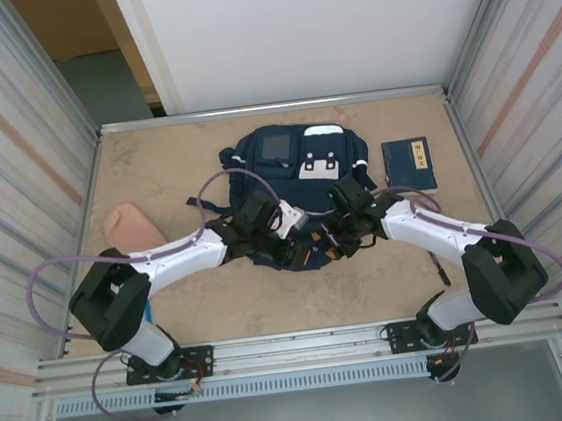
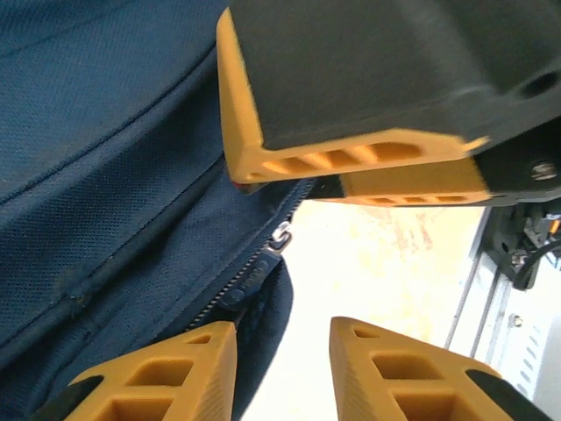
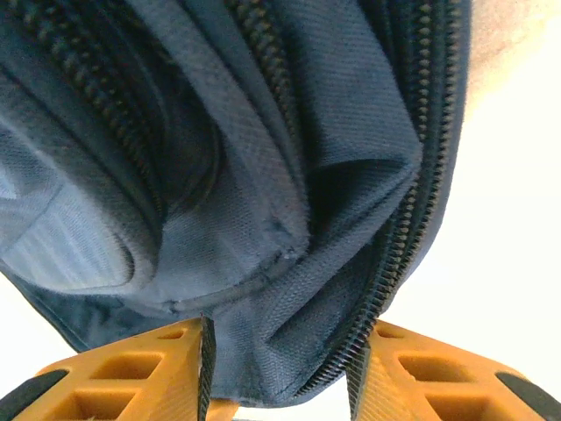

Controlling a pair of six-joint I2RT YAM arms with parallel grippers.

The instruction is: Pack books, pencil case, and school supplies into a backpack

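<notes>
The navy backpack (image 1: 291, 159) lies flat at the table's middle, front patch up. Both grippers meet at its near edge. My left gripper (image 1: 298, 252) is open (image 2: 280, 351), its fingers apart over the backpack's edge, with a zipper pull (image 2: 250, 276) just off the left fingertip (image 2: 206, 351). My right gripper (image 1: 330, 240) is open around a fold of backpack fabric (image 3: 289, 289) with a zipper track along its edge. The navy book (image 1: 409, 163) lies to the backpack's right. A peach-pink lump (image 1: 130, 226) sits far left. A thin dark pen (image 1: 440, 269) lies near the right arm.
Metal walls close in the table on the left, right and back. A rail (image 1: 295, 345) runs along the near edge with both arm bases. In the left wrist view the right gripper's orange fingers (image 2: 351, 158) hang close above mine.
</notes>
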